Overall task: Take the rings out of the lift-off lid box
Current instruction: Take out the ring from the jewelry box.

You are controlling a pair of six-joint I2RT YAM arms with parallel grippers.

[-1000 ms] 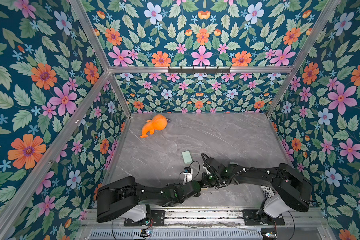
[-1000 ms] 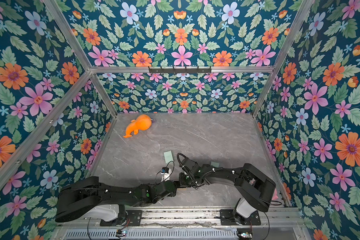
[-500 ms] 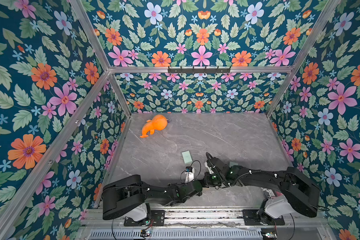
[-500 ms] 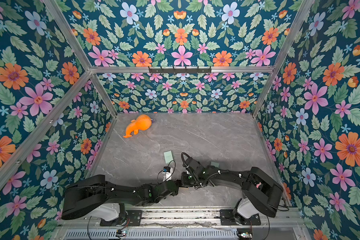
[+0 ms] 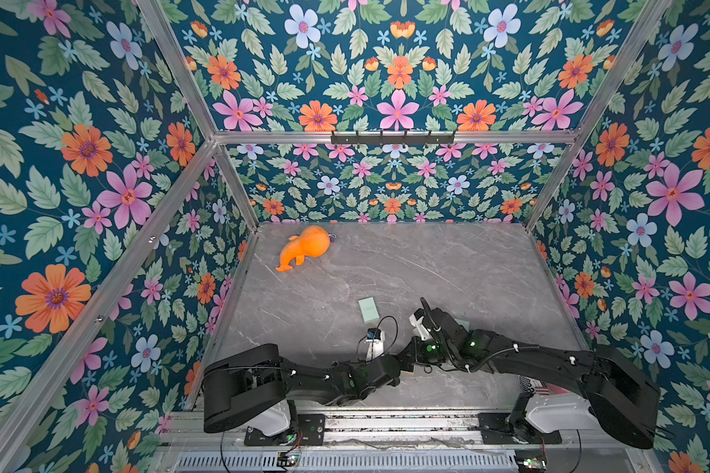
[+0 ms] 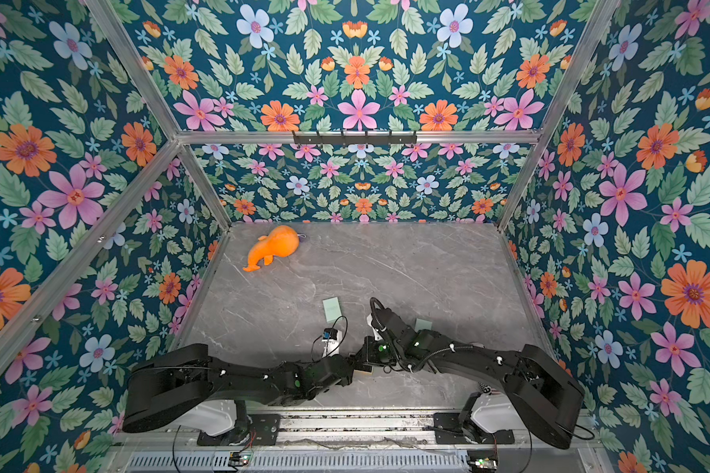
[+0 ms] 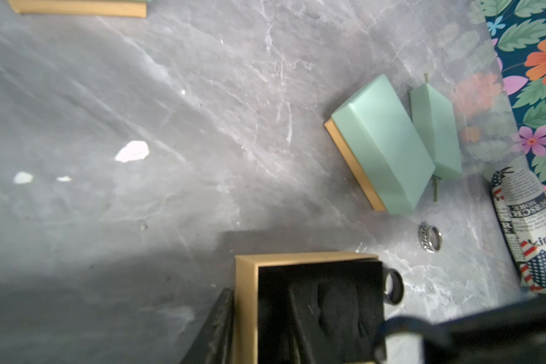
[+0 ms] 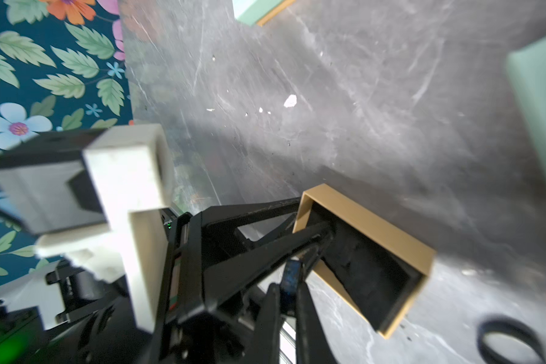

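The lift-off lid box's tan base, lined in black, stands open near the table's front, also seen as the base. My left gripper straddles its side wall, one finger outside and one inside. My right gripper hovers beside the base, shut on a dark bluish ring. A black ring lies on the table just off the base. A silvery ring lies on the table farther off. In both top views the arms meet over the base and hide the rings but for the black one.
A mint-green lid and a second mint piece lie beyond the base. Another mint lid lies mid-table. A newsprint roll sits by the right wall. An orange plush whale lies at the back left.
My right gripper has risen a little, while my left has hardly moved. Neither grip has changed.
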